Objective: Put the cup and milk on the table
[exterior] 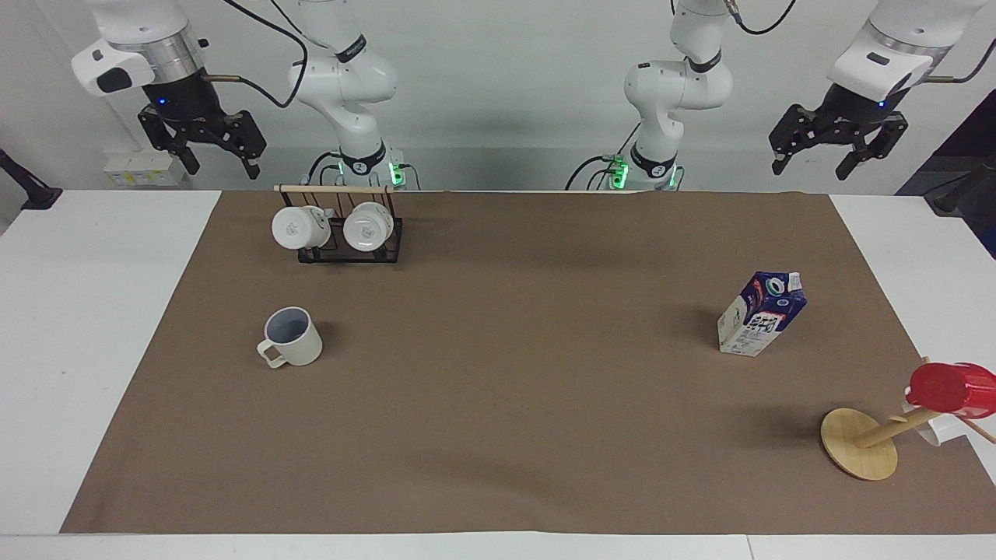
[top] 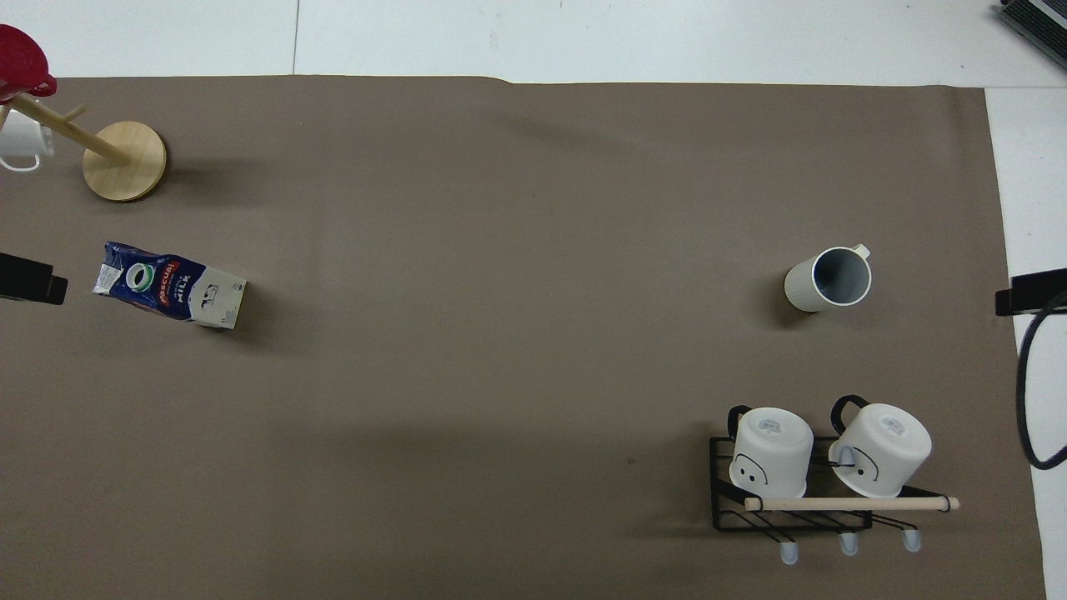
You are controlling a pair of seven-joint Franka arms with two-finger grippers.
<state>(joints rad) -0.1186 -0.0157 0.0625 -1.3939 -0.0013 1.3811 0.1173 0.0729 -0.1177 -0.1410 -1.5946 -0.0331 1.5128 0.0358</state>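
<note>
The cream-beige cup [exterior: 291, 337] stands upright on the brown sheet of the table [exterior: 513, 389] toward the right arm's end; it also shows in the overhead view [top: 829, 279]. The milk carton [exterior: 761, 313] stands upright on the sheet toward the left arm's end, also in the overhead view [top: 171, 285]. My right gripper [exterior: 219, 158] is open and empty, raised high above the table's edge at the robots' end. My left gripper [exterior: 811, 153] is open and empty, raised high at the left arm's end. Only a dark tip of each shows overhead.
A black wire rack [exterior: 348, 237] with two white mugs sits nearer to the robots than the cup. A wooden mug tree [exterior: 862, 445] with a red cup [exterior: 951, 388] and a white mug stands farther from the robots than the milk.
</note>
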